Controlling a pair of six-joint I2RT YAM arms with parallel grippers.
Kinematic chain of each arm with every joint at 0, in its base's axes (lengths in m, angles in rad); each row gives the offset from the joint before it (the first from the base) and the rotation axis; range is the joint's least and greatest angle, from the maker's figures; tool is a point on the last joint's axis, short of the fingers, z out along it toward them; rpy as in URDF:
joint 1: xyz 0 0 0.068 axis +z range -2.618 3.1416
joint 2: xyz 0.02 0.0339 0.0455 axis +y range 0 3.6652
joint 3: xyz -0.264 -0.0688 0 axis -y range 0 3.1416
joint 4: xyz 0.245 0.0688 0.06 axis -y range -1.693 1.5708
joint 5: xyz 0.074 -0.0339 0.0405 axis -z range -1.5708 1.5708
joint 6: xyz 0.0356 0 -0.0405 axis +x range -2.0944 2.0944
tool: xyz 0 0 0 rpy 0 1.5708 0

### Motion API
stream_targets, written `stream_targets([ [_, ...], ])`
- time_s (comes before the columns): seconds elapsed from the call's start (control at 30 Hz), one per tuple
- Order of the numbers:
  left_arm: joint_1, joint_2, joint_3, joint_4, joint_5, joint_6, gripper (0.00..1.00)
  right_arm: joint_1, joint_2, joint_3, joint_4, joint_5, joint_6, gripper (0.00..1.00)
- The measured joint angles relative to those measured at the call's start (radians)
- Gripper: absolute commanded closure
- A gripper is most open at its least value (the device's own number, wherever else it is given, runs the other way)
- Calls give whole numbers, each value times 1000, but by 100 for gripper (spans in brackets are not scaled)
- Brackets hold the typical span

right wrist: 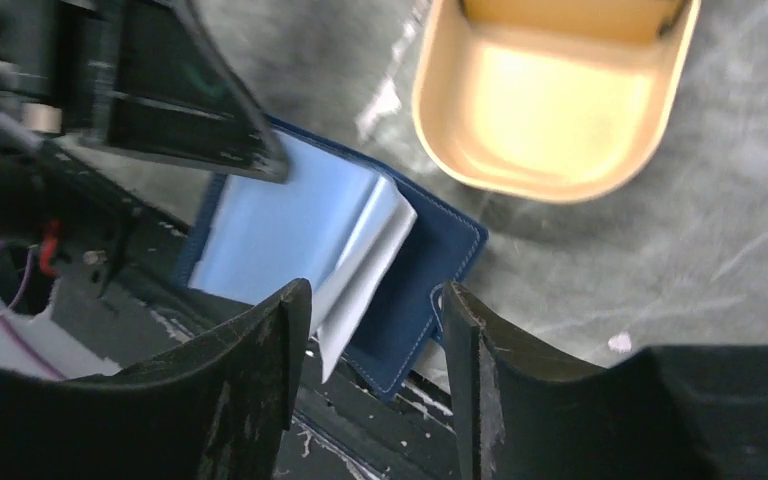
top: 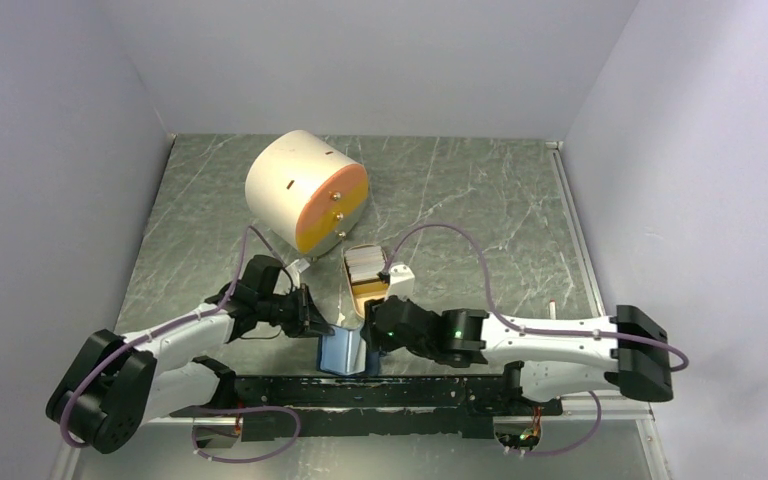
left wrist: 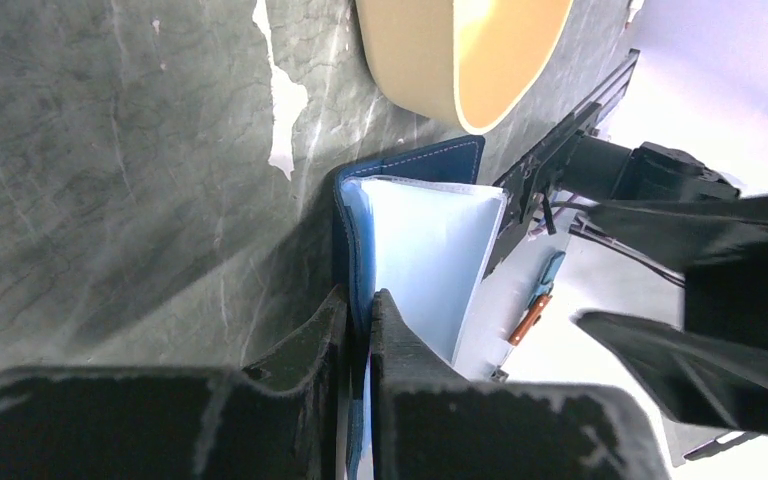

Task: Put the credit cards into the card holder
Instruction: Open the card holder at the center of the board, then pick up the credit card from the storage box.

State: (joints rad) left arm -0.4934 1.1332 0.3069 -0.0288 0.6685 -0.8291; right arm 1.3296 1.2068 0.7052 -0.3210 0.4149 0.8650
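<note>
The card holder (top: pixel 340 352), dark blue outside and light blue inside, stands half open at the table's near edge. My left gripper (left wrist: pixel 360 295) is shut on its dark blue cover (left wrist: pixel 352 235), with the pale inner leaves (left wrist: pixel 430 260) fanned out to the right. From the right, my right gripper (right wrist: pixel 375 295) stands open, its fingers either side of the card holder's (right wrist: pixel 415 290) near corner without pinching it. The credit cards (top: pixel 365 262), a whitish stack, lie in the far half of the tan dish (top: pixel 370 292) just behind both grippers (top: pixel 312 318) (top: pixel 368 340).
A big cream cylinder with an orange face (top: pixel 305 190) stands behind the dish, left of centre. The black base rail (top: pixel 400 392) runs right under the card holder. Grey walls close in the left, back and right sides. The tan dish (right wrist: pixel 550 100) lies close beyond the holder.
</note>
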Motion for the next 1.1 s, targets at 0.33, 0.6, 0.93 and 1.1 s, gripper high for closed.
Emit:
stream_targets([
  [0.33, -2, -8, 9, -56, -24, 15, 91, -131, -95, 84, 77, -1, -510, 36],
  [0.6, -3, -4, 34, -81, -37, 19, 91, -270, -92, 56, 201, -85, -913, 28],
  [0.93, -11, 13, 33, -66, -33, 10, 91, -328, 109, 63, 235, -245, -1222, 30],
  [1.1, -13, 13, 30, -63, -32, 4, 91, -336, 169, 75, 281, -303, -1320, 30],
])
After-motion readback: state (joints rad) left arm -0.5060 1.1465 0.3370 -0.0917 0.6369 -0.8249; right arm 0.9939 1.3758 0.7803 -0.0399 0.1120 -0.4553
